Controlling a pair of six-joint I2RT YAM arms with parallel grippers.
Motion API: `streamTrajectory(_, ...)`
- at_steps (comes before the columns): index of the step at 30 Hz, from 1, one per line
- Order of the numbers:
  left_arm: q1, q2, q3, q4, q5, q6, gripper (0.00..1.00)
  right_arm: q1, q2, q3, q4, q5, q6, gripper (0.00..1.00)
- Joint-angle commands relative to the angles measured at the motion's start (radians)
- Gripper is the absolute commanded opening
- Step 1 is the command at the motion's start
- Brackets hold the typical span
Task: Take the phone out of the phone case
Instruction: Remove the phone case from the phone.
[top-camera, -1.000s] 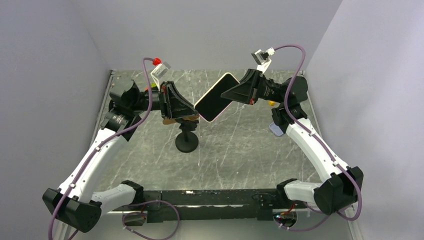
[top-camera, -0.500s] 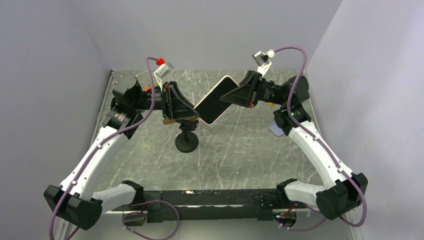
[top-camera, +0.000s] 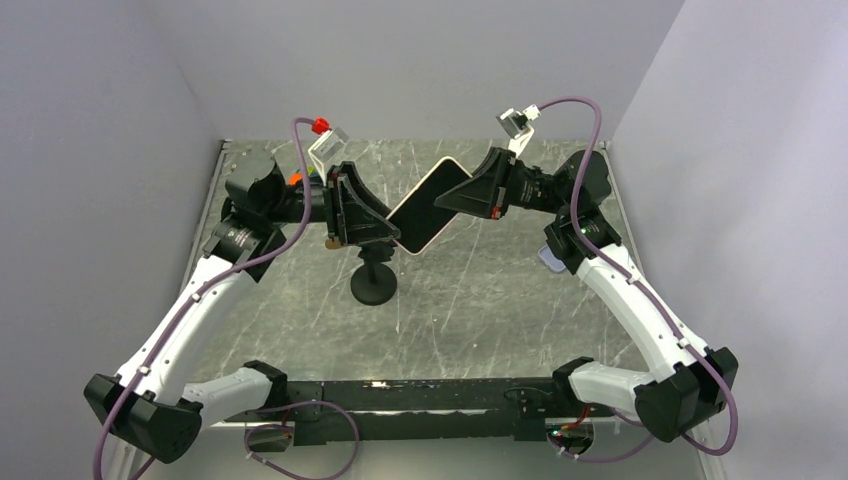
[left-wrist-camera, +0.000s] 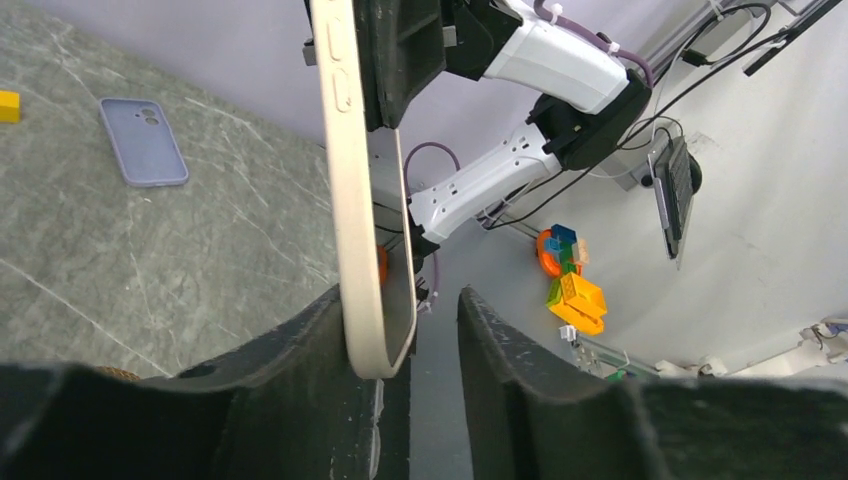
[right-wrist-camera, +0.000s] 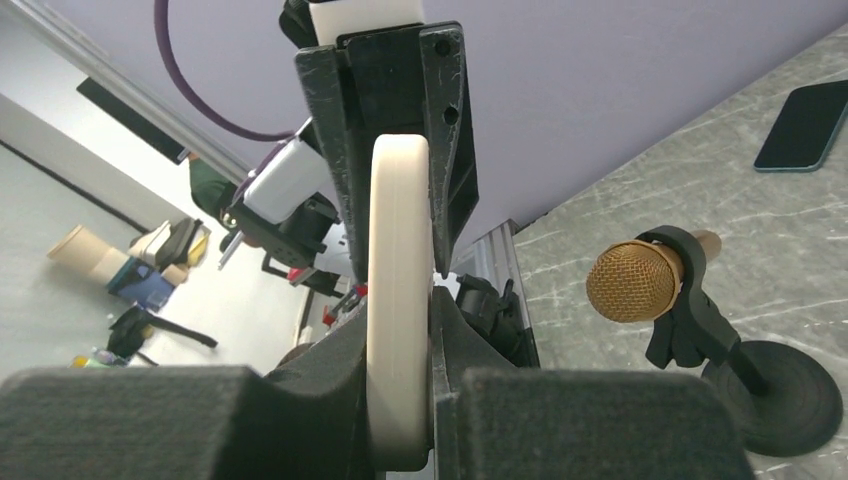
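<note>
Now the right hand (top-camera: 447, 197), clamped on the phone case (left-wrist-camera: 358, 220) at upper centre, is nudging it down-left. I cannot tell whether the left hand (top-camera: 392, 231) is gripping; the phone (top-camera: 422, 205) is still sitting inside.

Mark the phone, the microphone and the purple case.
phone (top-camera: 420, 210), top view, middle of dark screen
microphone (right-wrist-camera: 633, 282), right wrist view, gold mesh head
purple case (left-wrist-camera: 143, 145), left wrist view, middle of back

No text, brand or number is legible: none on the cream rubbery phone case (left-wrist-camera: 358, 250), none on the flat lilac cover (left-wrist-camera: 143, 141) on the grey marbled tabletop (top-camera: 480, 290).
</note>
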Motion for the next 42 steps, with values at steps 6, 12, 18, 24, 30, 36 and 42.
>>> streamTrajectory(6, -0.007, -0.067, 0.025, -0.001, 0.011, 0.050, 0.45, -0.027, -0.045, 0.049, -0.008, 0.061, -0.013, 0.00)
streamTrajectory(12, -0.007, -0.066, 0.014, 0.056, 0.022, 0.018, 0.31, -0.029, -0.035, 0.033, 0.044, 0.039, 0.038, 0.00)
streamTrajectory(18, -0.017, -0.078, -0.018, 0.247, 0.071, -0.070, 0.17, -0.031, 0.006, 0.013, 0.098, 0.026, 0.102, 0.00)
streamTrajectory(24, -0.072, -0.105, -0.038, 0.441, 0.109, -0.118, 0.08, -0.031, 0.089, -0.032, 0.375, -0.015, 0.307, 0.00)
streamTrajectory(30, -0.082, -0.079, -0.047, 0.666, 0.131, -0.240, 0.00, -0.021, 0.181, -0.055, 0.631, -0.038, 0.507, 0.00)
streamTrajectory(36, -0.087, -0.008, -0.051, 0.962, 0.131, -0.379, 0.00, 0.048, 0.299, -0.023, 0.895, -0.042, 0.684, 0.00)
streamTrajectory(42, -0.087, 0.127, -0.018, 1.224, 0.163, -0.538, 0.00, 0.125, 0.389, 0.051, 0.986, -0.022, 0.747, 0.00)
